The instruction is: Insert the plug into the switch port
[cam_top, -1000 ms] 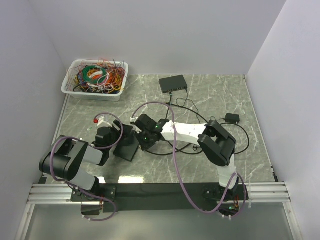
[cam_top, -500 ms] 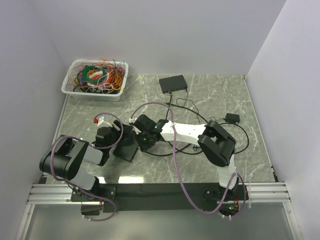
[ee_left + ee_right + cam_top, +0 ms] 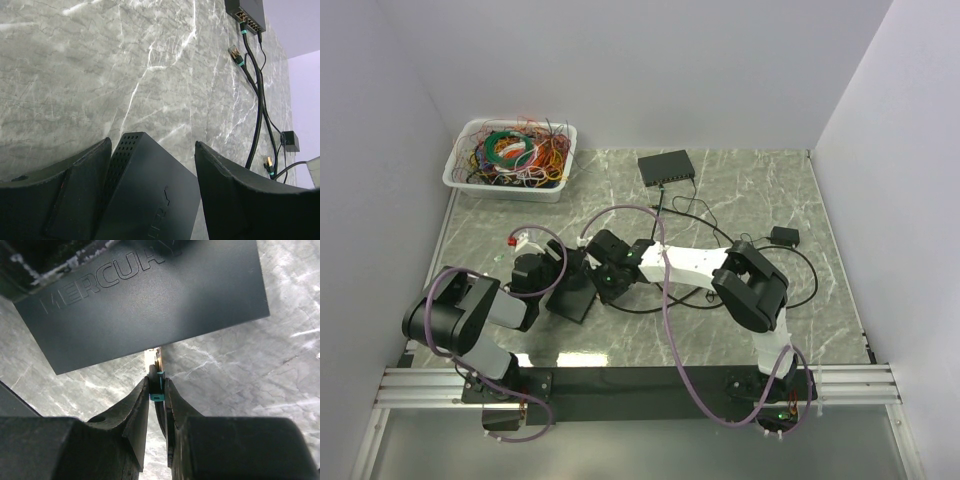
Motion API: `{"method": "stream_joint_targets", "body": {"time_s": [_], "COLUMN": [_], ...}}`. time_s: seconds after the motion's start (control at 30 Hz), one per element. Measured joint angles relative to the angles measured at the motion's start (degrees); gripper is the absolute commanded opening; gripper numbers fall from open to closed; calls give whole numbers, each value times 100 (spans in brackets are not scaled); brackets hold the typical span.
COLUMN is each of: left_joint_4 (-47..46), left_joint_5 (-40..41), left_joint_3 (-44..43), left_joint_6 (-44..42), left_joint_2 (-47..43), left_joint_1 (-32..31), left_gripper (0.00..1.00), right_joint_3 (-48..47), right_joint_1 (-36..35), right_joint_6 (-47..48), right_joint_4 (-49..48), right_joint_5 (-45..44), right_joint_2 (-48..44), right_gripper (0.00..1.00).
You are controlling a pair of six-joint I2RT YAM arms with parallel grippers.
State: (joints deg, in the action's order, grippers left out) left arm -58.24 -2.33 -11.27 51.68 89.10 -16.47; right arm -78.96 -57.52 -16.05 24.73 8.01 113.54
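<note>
A black switch (image 3: 574, 292) marked MERCURY lies on the marble table; it also shows in the left wrist view (image 3: 150, 195) and in the right wrist view (image 3: 145, 300). My left gripper (image 3: 548, 278) straddles its end, the left finger (image 3: 75, 190) against its perforated side and the right finger (image 3: 235, 195) with a thin gap showing. My right gripper (image 3: 606, 272) is shut on a plug with a teal clip (image 3: 156, 382). The plug's clear tip (image 3: 153, 358) sits at the switch's edge. The ports are hidden.
A second black switch (image 3: 666, 167) with cables plugged in stands at the back. A white bin of coloured wires (image 3: 510, 155) is at the back left. A small black adapter (image 3: 784, 236) and black cable loops lie at the right. A loose plug (image 3: 234, 52) lies near the far switch.
My right gripper has crept slightly left toward the switch with the plug in it. The left gripper and the switch have hardly moved.
</note>
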Motion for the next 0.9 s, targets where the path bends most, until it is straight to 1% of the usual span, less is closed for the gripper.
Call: {"method": "stream_joint_targets", "body": {"time_s": [0.2, 0.57, 0.9], "left_joint_4": [-28, -382, -901], "left_joint_5": [-4, -140, -210], "left_joint_3": [0, -35, 20], "left_joint_6": [-15, -120, -120], "left_joint_2": [24, 299, 629], "left_joint_1": [0, 15, 50], "left_gripper": [74, 73, 69], "right_joint_3": [-22, -140, -184], "right_joint_1": [-7, -11, -11], "right_joint_6": [2, 57, 177], "right_joint_4": [17, 118, 122], "right_joint_5": [-4, -122, -168], "right_joint_2": [28, 61, 103], "right_gripper": [0, 0, 0]}}
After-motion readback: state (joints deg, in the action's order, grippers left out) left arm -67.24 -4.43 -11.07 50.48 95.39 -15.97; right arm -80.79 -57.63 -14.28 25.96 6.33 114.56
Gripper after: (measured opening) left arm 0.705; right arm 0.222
